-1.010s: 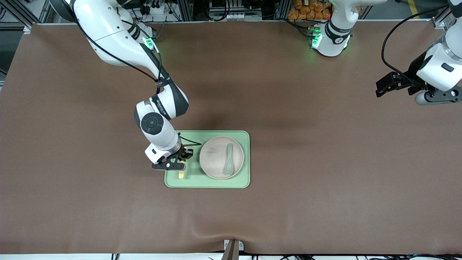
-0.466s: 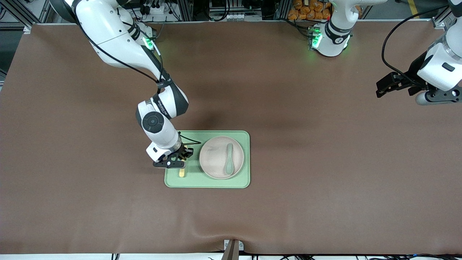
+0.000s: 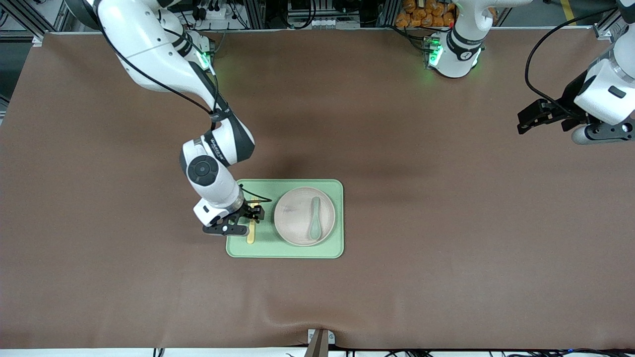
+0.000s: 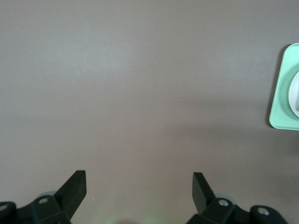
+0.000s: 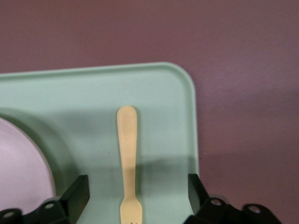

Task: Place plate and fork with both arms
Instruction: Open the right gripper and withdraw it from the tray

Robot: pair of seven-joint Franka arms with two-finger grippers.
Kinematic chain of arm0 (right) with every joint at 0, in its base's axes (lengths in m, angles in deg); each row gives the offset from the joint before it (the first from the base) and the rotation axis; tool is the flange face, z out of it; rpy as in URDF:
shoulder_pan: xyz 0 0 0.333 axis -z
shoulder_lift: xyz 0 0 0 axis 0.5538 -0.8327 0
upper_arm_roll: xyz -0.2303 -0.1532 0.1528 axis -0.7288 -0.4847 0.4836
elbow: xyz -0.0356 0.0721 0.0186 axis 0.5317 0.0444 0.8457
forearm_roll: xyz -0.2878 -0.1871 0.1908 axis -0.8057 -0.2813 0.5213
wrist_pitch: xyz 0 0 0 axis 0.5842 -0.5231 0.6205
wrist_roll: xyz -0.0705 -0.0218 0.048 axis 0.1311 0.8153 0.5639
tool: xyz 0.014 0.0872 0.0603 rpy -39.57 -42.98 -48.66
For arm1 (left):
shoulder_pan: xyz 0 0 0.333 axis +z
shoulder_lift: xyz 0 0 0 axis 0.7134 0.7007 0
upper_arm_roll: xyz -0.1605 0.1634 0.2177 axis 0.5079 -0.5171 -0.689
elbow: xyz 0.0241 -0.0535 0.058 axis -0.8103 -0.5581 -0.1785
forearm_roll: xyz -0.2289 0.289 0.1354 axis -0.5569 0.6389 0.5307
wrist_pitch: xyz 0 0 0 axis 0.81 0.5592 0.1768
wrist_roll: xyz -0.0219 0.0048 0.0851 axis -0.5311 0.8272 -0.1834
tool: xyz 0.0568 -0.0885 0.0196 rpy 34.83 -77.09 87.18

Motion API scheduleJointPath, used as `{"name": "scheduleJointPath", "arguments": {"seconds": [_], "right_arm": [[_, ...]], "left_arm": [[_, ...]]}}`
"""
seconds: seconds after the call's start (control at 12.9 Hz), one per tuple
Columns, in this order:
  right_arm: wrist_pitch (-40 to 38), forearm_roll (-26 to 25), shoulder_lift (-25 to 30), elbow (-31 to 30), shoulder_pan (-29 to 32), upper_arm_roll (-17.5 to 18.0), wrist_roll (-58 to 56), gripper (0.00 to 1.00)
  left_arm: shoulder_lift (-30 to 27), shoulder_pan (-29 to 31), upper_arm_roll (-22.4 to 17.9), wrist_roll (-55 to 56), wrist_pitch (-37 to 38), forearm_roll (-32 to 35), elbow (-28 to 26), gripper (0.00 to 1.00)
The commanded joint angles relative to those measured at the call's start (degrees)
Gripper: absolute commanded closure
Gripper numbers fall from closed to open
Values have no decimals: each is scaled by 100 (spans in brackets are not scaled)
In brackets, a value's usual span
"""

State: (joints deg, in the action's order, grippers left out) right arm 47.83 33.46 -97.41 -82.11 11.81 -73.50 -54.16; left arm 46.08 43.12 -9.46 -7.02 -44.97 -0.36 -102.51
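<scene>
I log: table (image 3: 446,223), bare brown toward the left arm's end; tray (image 3: 332,218) mid-table; plate (image 3: 292,218) on it, holding a green spoon (image 3: 315,223). Right gripper (image 5: 135,205), jaws spread, hovers over the tray's edge — fork (image 5: 127,158) lies flat beneath, between them. Left gripper (image 4: 140,191) waits, jaws apart, over bare table.
</scene>
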Motion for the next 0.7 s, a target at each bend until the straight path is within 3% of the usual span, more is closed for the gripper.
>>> {"name": "scheduleJointPath", "arguments": {"seconds": [0.0,0.31,0.62], "right_arm": [[-1283,73,468,494,335,88,-86,0],[-2384,91,934,926,731,106,-401,0],[-3412,99,1427,1084,1267,115,-1559,0]], "left_arm": [[-95,55,21,-105,-42,50,-44,0],[-112,55,12,-113,-34,50,-35,0],[-147,64,4,-113,10,15,-26,0]]}}
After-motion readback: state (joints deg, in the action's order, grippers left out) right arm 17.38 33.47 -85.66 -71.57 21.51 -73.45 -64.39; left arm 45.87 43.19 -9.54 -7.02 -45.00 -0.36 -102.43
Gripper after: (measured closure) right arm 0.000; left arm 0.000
